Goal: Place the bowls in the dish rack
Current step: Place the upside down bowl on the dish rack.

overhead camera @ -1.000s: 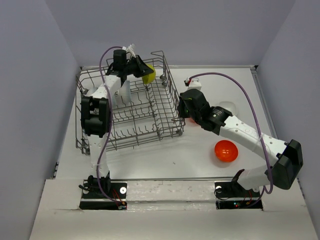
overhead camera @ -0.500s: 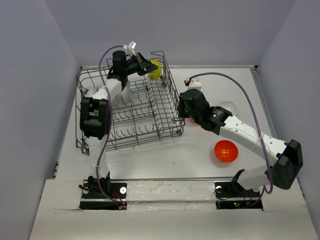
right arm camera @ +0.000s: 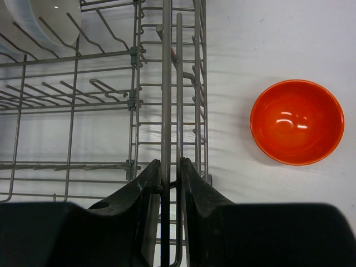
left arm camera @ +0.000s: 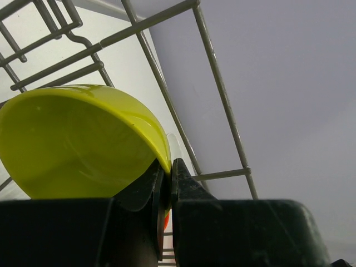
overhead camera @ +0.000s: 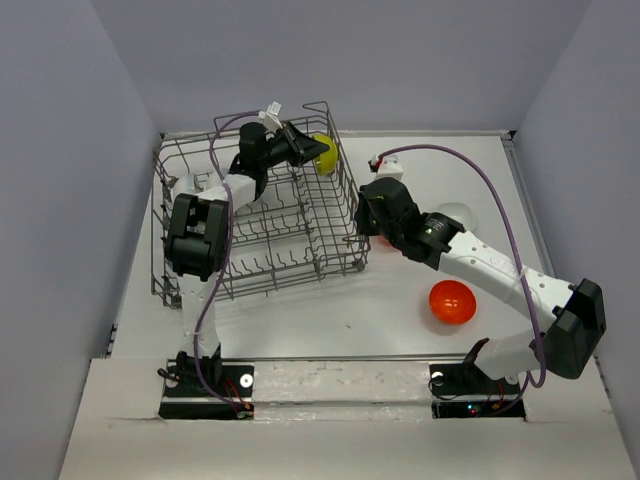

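My left gripper [overhead camera: 307, 150] is shut on the rim of a yellow-green bowl [overhead camera: 325, 154], which hangs tilted over the far right corner of the grey wire dish rack [overhead camera: 200, 285]. In the left wrist view the bowl [left arm camera: 83, 144] fills the left side, with the gripper [left arm camera: 167, 173] pinching its edge. My right gripper [overhead camera: 360, 232] is shut on the top wire of the rack's right wall [right arm camera: 171, 111], the wire showing between its fingers [right arm camera: 192, 183]. Just right of the rack lies an orange-red bowl [right arm camera: 296, 122]. A second orange-red bowl [overhead camera: 451, 301] sits on the table.
A white bowl [right arm camera: 44, 22] stands on edge among the rack's tines. Another white bowl [overhead camera: 455, 214] rests on the table behind my right arm. Grey walls close in the table on the left, back and right.
My left gripper has swung to the right with the yellow-green bowl, toward the rack's far right corner. The right arm has not moved.
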Action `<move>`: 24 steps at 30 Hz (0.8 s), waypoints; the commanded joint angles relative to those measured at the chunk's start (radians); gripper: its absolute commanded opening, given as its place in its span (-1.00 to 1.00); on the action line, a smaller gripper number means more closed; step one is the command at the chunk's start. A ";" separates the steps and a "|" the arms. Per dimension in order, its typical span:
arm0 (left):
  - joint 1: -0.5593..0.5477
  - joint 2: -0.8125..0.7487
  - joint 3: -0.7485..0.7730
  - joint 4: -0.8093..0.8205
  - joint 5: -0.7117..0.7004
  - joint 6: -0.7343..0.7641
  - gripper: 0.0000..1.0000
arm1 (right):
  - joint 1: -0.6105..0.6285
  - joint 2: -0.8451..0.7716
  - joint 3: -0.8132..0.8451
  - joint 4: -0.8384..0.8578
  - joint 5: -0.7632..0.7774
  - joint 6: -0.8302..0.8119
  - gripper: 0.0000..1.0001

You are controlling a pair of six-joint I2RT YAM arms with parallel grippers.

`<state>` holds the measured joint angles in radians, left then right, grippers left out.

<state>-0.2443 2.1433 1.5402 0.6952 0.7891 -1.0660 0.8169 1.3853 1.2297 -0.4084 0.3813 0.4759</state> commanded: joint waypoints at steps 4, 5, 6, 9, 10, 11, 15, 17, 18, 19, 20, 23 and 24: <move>-0.021 -0.048 -0.025 0.170 -0.037 -0.054 -1.00 | 0.005 0.009 0.004 0.023 -0.053 0.044 -0.95; -0.021 -0.048 -0.031 0.174 -0.040 -0.055 -1.00 | 0.005 0.009 0.004 0.023 -0.053 0.043 -0.96; -0.021 -0.046 -0.035 0.178 -0.042 -0.057 -1.00 | 0.005 0.009 0.004 0.023 -0.053 0.043 -0.96; -0.020 -0.039 -0.049 0.199 -0.041 -0.072 -1.00 | 0.005 0.011 0.002 0.023 -0.053 0.041 -0.96; -0.020 -0.036 -0.058 0.216 -0.042 -0.083 -1.00 | 0.005 0.012 0.002 0.023 -0.053 0.043 -0.96; -0.020 -0.034 -0.063 0.228 -0.041 -0.091 -1.00 | 0.005 0.012 0.002 0.023 -0.055 0.043 -0.96; -0.015 -0.029 -0.083 0.245 -0.039 -0.095 -1.00 | 0.005 0.012 -0.002 0.023 -0.053 0.043 -0.96; -0.009 -0.034 -0.097 0.241 -0.047 -0.086 -1.00 | 0.005 0.012 -0.004 0.023 -0.053 0.043 -0.96; -0.007 -0.034 -0.101 0.233 -0.048 -0.081 -1.00 | 0.005 0.012 -0.006 0.023 -0.055 0.043 -0.96; -0.006 -0.036 -0.101 0.224 -0.050 -0.075 -1.00 | 0.005 0.012 -0.006 0.023 -0.055 0.043 -0.96; -0.006 -0.037 -0.103 0.211 -0.050 -0.069 -1.00 | 0.005 0.012 -0.006 0.023 -0.055 0.044 -0.96; -0.004 -0.045 -0.114 0.199 -0.057 -0.049 -1.00 | 0.005 0.018 -0.006 0.023 -0.058 0.044 -0.96; -0.003 -0.048 -0.117 0.199 -0.057 -0.046 -1.00 | 0.005 0.020 -0.006 0.022 -0.061 0.044 -0.96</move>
<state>-0.2535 2.1437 1.4322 0.8265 0.7315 -1.1397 0.8169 1.3853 1.2297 -0.4084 0.3809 0.4759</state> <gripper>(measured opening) 0.145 0.249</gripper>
